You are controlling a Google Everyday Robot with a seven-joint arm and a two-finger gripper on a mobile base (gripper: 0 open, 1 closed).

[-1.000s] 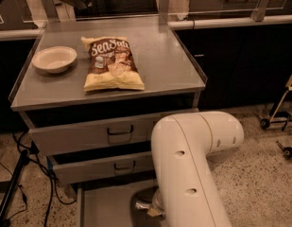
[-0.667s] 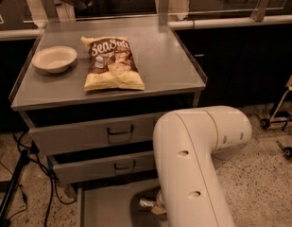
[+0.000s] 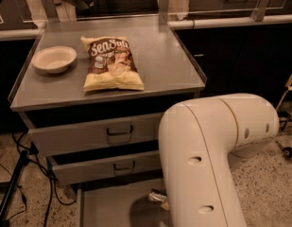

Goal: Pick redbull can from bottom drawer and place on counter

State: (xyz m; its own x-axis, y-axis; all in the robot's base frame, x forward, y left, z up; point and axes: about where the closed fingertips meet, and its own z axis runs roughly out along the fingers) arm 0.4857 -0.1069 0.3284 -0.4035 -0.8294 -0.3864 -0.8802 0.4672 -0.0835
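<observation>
The bottom drawer [image 3: 107, 207] is pulled open at the bottom edge of the camera view, a shallow grey tray. A small silvery object with dark patches, the redbull can [image 3: 157, 196], shows over the drawer at the left edge of my cream arm [image 3: 202, 164]. My gripper is down at the drawer, almost wholly hidden behind the arm. It seems to hold the can. The counter [image 3: 155, 56] is the flat grey cabinet top above the drawers.
A brown and yellow chip bag [image 3: 112, 63] lies at the counter's middle and a white bowl [image 3: 54, 59] at its left. Two shut drawers with dark handles [image 3: 119, 130] sit above the open one. Cables and a tripod leg [image 3: 13, 188] are at the left. A glass partition stands behind.
My arm has moved to the right and a little up. The silvery can at its edge has shifted slightly right and up with it.
</observation>
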